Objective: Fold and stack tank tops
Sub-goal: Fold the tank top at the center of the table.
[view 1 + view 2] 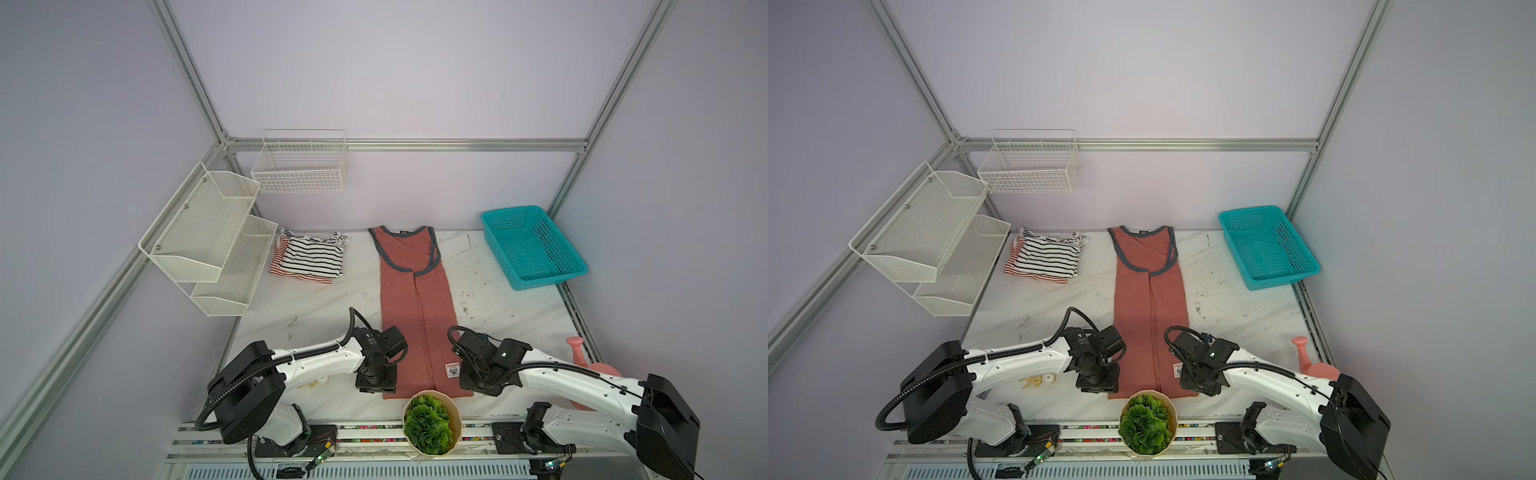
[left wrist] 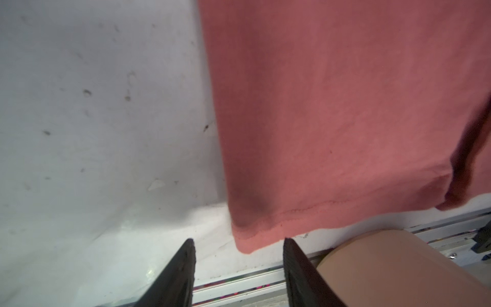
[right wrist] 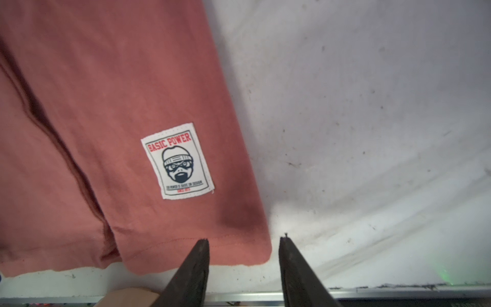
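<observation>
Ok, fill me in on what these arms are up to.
Two robot arms are folding the red tank top, which lies flat on the table with both long sides folded inward. The left gripper and right gripper each sit at a near hem corner, jaws open, nothing gripped yet. A black-striped top lies folded on a red-striped top at the far left.

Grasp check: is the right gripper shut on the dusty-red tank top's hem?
No: in its wrist view the right gripper has fingers apart, the hem corner of the dusty-red tank top lying unclamped between them.
</observation>
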### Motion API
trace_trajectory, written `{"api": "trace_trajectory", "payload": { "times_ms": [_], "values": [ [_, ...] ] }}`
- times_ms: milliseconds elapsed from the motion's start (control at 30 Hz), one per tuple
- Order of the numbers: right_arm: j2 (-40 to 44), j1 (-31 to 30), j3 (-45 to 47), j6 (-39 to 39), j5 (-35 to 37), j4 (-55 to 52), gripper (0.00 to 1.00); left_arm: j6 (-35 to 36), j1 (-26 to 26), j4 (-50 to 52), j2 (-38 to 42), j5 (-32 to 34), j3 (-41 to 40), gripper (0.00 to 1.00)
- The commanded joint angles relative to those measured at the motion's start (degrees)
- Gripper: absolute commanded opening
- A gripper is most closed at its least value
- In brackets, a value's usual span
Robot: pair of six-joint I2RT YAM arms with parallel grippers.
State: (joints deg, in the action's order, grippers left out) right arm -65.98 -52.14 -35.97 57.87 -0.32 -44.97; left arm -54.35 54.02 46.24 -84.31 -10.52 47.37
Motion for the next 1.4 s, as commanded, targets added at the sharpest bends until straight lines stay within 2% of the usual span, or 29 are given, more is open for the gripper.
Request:
{"api": "trace_trajectory", "payload": {
  "times_ms": [0,100,500,600,667,767,933,967,1200,1367],
  "values": [
    [-0.12,-0.25,1.39,1.85,0.08,0.48,0.48,-3.63,-0.04,-4.80,1.80,-2.69,-3.53,0.53],
    [-0.03,-0.31,2.04,2.64,0.61,1.22,0.49,-4.15,0.01,-5.92,1.95,-3.04,-4.41,0.52],
    [-4.35,-0.33,3.16,2.16,-1.20,5.71,0.47,-6.20,-0.02,-8.31,1.80,-4.96,-7.02,0.38],
    [-4.00,-0.30,3.38,2.51,-1.27,5.48,0.37,-6.34,0.03,-8.45,1.96,-4.86,-7.16,0.32],
    [-3.50,-0.27,3.21,2.59,-1.32,5.48,0.25,-6.30,0.03,-8.45,1.95,-4.95,-6.88,0.29],
    [-2.87,-0.31,1.58,2.65,-1.37,6.05,0.14,-5.96,0.00,-7.53,2.09,-4.06,-5.49,0.21],
    [-3.86,-0.32,-2.41,1.36,-0.68,5.85,0.01,-5.00,0.02,-7.40,2.47,-3.04,-2.03,0.04],
    [-4.22,-0.29,-3.22,1.05,-0.28,5.47,0.00,-4.89,0.03,-7.16,2.47,-2.79,-1.41,0.00],
    [-5.37,-0.23,-8.52,0.46,2.35,3.70,0.00,-4.81,-1.98,-1.67,2.75,3.40,3.17,0.00],
    [-8.44,-0.16,-11.76,-1.16,4.55,4.11,0.00,-3.13,-5.70,-2.03,5.75,4.00,5.75,0.00]
  ]
}}
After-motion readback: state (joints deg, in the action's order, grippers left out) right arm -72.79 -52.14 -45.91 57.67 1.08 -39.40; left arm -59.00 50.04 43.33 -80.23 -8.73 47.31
